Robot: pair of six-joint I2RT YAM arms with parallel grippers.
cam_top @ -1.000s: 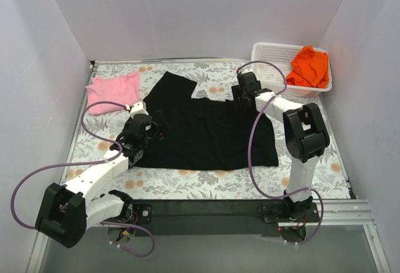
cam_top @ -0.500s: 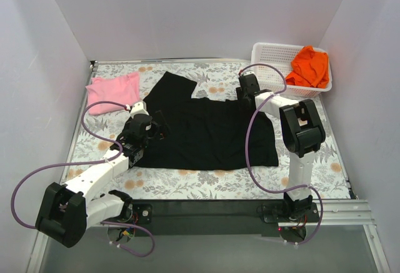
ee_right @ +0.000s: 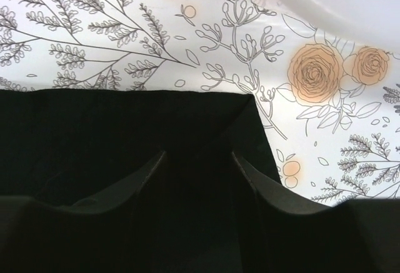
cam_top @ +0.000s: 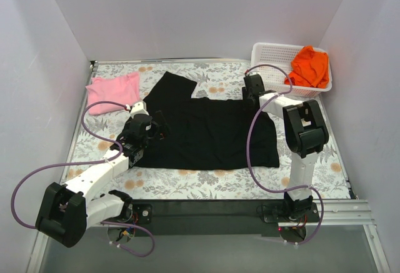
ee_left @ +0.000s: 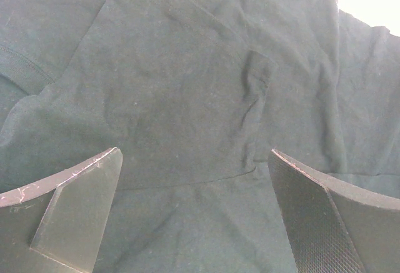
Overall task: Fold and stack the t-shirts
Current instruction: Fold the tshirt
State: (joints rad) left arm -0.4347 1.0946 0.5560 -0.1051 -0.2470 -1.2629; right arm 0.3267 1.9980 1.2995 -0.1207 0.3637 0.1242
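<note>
A large black t-shirt [cam_top: 212, 132] lies spread on the floral table, one sleeve reaching toward the back. My left gripper [cam_top: 159, 128] hovers over its left part, wide open; in the left wrist view only black cloth [ee_left: 187, 67] shows between the left gripper's [ee_left: 194, 153] fingers. My right gripper [cam_top: 251, 97] is down at the shirt's far right corner. In the right wrist view the right gripper's [ee_right: 199, 154] jaws stand partly apart on the black cloth [ee_right: 112, 129], just inside that corner. The pink t-shirt [cam_top: 112, 92] lies at the far left. The orange t-shirt [cam_top: 309, 65] sits in the basket.
The white mesh basket [cam_top: 265, 51] stands at the back right corner, close behind my right gripper. White walls close in the table on three sides. The floral tablecloth [ee_right: 125, 29] shows beyond the shirt's corner.
My right gripper has shifted a little right and down onto the black shirt's corner, and its jaws have narrowed. The left arm has not moved.
</note>
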